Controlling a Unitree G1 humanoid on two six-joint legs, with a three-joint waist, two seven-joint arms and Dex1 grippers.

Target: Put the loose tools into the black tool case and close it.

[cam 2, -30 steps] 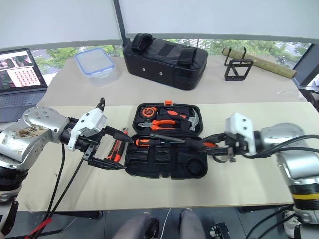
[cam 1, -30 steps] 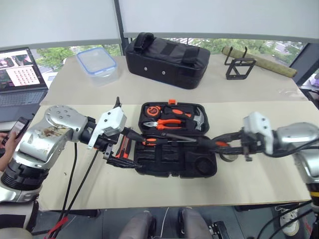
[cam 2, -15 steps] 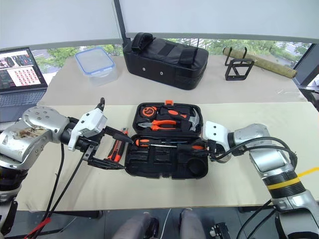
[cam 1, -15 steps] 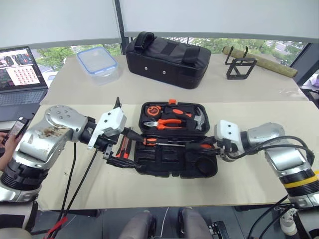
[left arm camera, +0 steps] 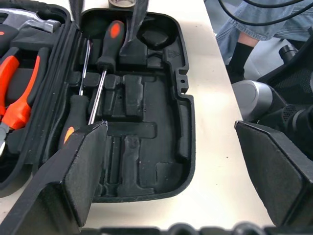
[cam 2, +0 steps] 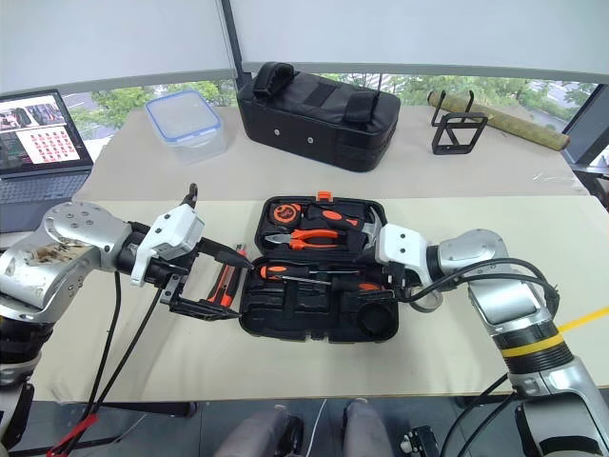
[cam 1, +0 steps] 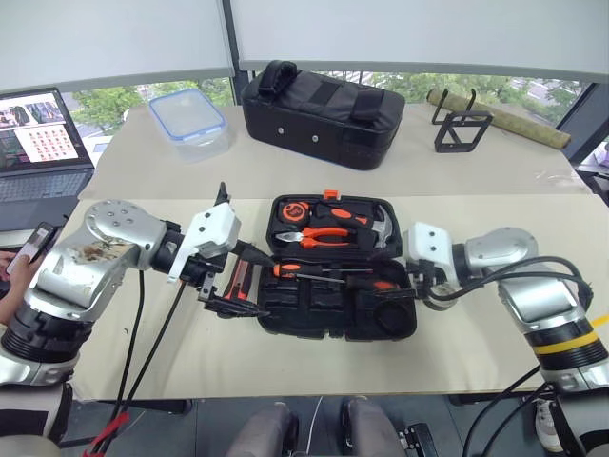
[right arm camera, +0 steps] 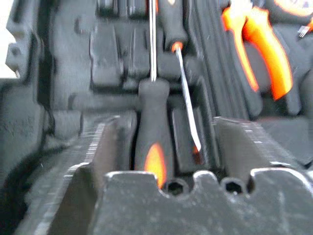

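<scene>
The black tool case [cam 1: 314, 319] lies open in the middle of the near table. Two black-and-orange screwdrivers [cam 1: 285, 270] [cam 1: 376, 283] rest in its front tray, handles at opposite ends. My right gripper [cam 1: 398, 283] is open at the tray's right end. Its fingers [right arm camera: 112, 147] stand either side of one screwdriver handle [right arm camera: 154, 147] with gaps showing. My left gripper [cam 1: 238, 281] is wide open at the case's left edge. The orange-and-black utility knife [cam 2: 228, 283] lies on the table under it. A tape roll [left arm camera: 121, 3] peeks past the case's right edge.
Orange pliers [cam 1: 324, 233], a hammer and a tape measure fill the lid. On the far table are a black fabric bag [cam 1: 324, 105], a clear lidded box [cam 1: 186, 119], a wire stand [cam 1: 461, 129] and a laptop [cam 1: 38, 143]. A person's hand holds a phone [cam 1: 24, 252] at the left edge.
My right gripper came in from the right carrying a screwdriver, set it into the case's front tray and spread its fingers off the handle. The left gripper stayed put.
</scene>
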